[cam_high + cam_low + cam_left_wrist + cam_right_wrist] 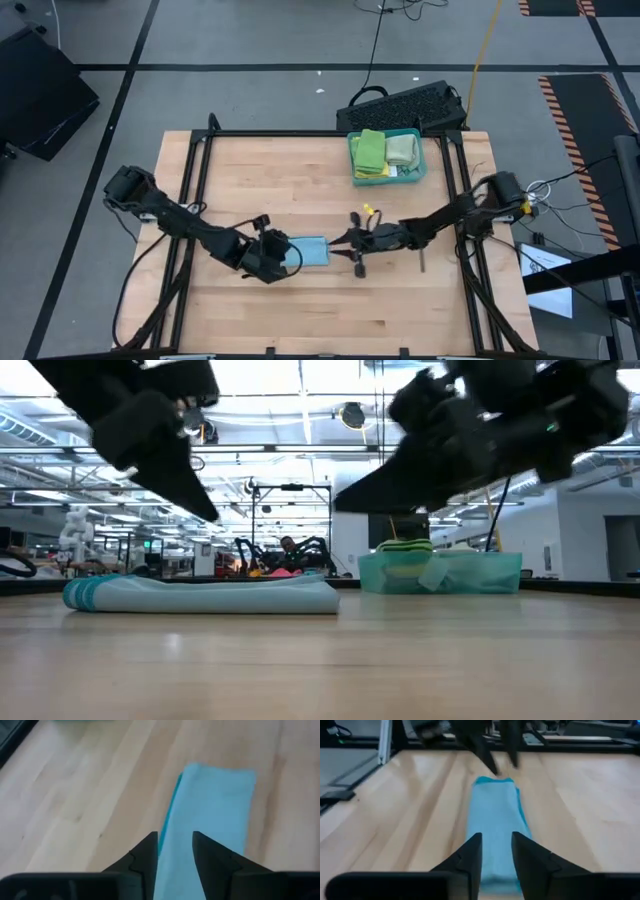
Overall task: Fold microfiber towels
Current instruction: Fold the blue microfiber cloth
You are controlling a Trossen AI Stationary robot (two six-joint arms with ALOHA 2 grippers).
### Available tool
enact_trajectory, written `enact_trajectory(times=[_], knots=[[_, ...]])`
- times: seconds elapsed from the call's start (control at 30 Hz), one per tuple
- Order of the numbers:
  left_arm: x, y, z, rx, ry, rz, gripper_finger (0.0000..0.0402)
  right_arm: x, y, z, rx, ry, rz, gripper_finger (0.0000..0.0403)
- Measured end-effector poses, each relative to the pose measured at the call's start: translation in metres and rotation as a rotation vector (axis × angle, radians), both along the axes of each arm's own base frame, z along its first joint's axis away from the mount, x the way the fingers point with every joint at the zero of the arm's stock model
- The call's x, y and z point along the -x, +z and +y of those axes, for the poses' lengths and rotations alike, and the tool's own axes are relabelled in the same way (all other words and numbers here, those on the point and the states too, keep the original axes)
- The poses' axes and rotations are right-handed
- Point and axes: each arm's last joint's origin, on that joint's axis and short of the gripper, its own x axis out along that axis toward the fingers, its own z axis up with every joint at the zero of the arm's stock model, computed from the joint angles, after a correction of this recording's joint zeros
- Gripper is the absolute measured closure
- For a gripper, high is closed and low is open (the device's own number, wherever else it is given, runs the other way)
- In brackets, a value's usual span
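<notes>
A light blue microfiber towel [308, 251] lies folded into a narrow strip, flat on the wooden table near its middle. My left gripper [283, 258] hangs above the strip's left end, slanting down, open, with the towel [215, 810] showing through the gap. My right gripper [340, 243] hovers almost level over the strip's right end, open, looking along the towel [495, 820]. In the low view both grippers stand clear above the towel [200, 595]. Bright green [370, 150] and pale green [402, 150] towels lie in the teal tray [420, 172].
The teal tray [460, 573] stands at the table's far edge, a little right of the middle. A black frame [200, 160] runs along the table's edges. A dark case [400, 105] lies on the floor beyond the far edge. Bare wood lies near and far of the blue towel.
</notes>
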Motion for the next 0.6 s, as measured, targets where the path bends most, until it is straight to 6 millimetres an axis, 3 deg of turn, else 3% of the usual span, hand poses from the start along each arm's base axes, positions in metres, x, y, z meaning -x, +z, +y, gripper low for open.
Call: enact_trajectory(times=[0.17,0.3,0.47,0.6], knots=[[0.002,-0.004,-0.017,-0.007,-0.066,-0.026,0.0274,0.041,0.007,-0.006,0.021,-0.052,0.019,0.0278],[0.000,-0.019,-0.035,-0.055,-0.127,-0.043,0.0236,0.068,0.007,-0.010,0.025,-0.078,0.010,0.0267],[-0.021,-0.032,-0.047,-0.087,-0.207,-0.148,0.0163,0.092,0.002,-0.016,0.026,-0.125,0.013,0.0266],[-0.044,-0.042,-0.046,-0.119,-0.252,-0.206,0.0140,0.102,0.003,-0.019,0.020,-0.125,-0.006,0.0266]])
